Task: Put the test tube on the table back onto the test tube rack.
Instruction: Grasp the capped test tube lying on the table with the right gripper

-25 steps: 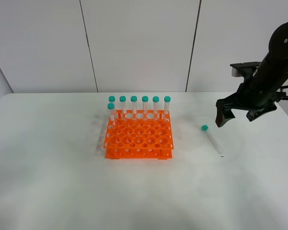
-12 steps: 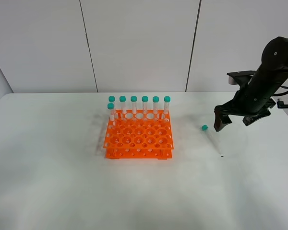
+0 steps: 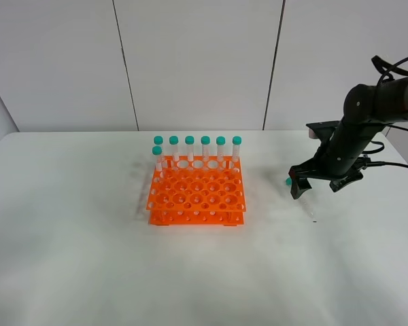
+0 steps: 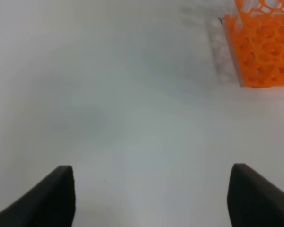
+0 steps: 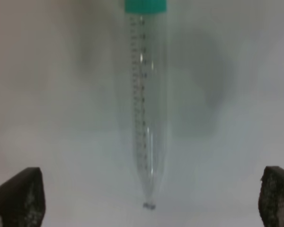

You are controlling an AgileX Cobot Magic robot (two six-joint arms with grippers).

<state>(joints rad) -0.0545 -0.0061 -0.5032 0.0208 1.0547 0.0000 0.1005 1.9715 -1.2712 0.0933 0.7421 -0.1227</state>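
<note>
The right claw (image 3: 317,185) hangs low over the bench (image 3: 88,272), spread wide and holding nothing, with a finger on either side of the tube (image 3: 304,202). The tube lies flat on the bench to the right of the rack (image 3: 197,193). Its teal cap (image 3: 289,181) points far and its tip (image 5: 149,204) points near. In the right wrist view the tube runs centred between the fingers, so the line-up looks sound.

I judge the best grasp is to drop straight down until the fingers flank the body just below the cap, then close gently. A slim round tube may roll or squirt out if pinched off-centre or on the taper. It will also need turning upright, tip down, before it meets a hole.

The left claw (image 4: 156,196) is likewise spread and empty, over bare bench left of the rack and out of the way.

Open bench lies between tube and rack. Seven standing tubes (image 3: 205,146) fill the rack's far row and far-left corner. The nearer holes (image 3: 197,200) are free, so an approach from the right or near side should avoid them. The tube lies well in from the bench's near edge.
</note>
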